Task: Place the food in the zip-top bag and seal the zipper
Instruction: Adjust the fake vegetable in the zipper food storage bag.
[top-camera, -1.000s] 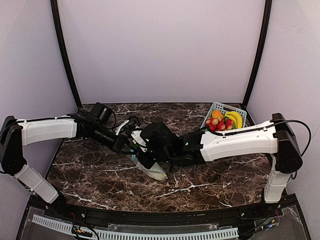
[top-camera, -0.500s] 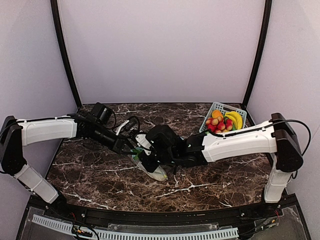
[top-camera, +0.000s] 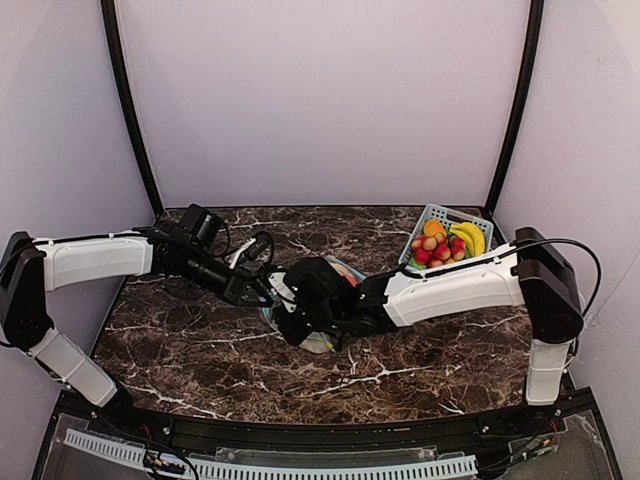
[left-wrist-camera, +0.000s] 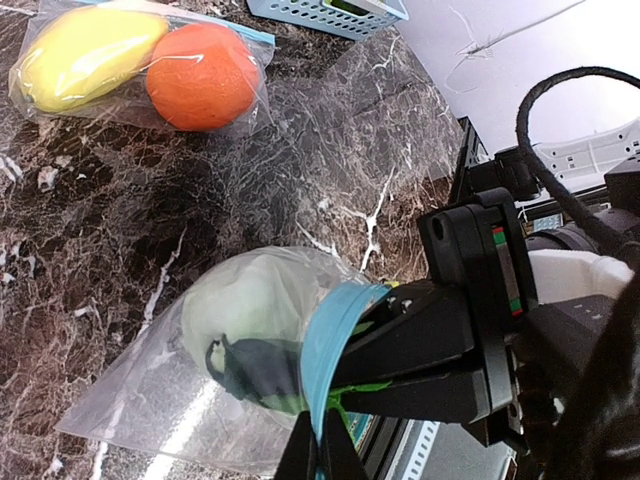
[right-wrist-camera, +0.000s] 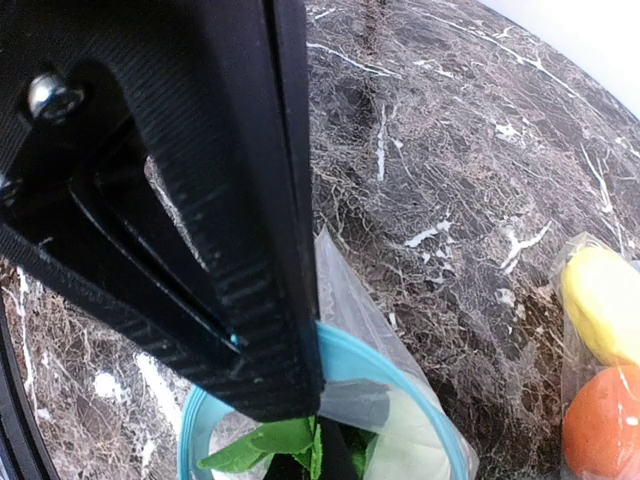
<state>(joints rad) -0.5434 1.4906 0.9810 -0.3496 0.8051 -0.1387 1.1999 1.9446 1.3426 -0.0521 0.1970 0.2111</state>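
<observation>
Left pincer (left-wrist-camera: 320, 455) and right pincer (right-wrist-camera: 312, 440) clamped; adjacent.

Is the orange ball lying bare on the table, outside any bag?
No, the orange ball lies inside a clear bag, right beside the yellow fruit.

One high fixed view, two close wrist views.
Top camera: high at 6 o'clock, facing 12 o'clock across dark marble table (top-camera: 180, 350); both wrist cameras sit close on clear plastic bag with a blue zipper strip (left-wrist-camera: 240, 340), sharing yellow plastic oblong (left-wrist-camera: 85, 55) and glossy orange ball (left-wrist-camera: 200, 75).
</observation>
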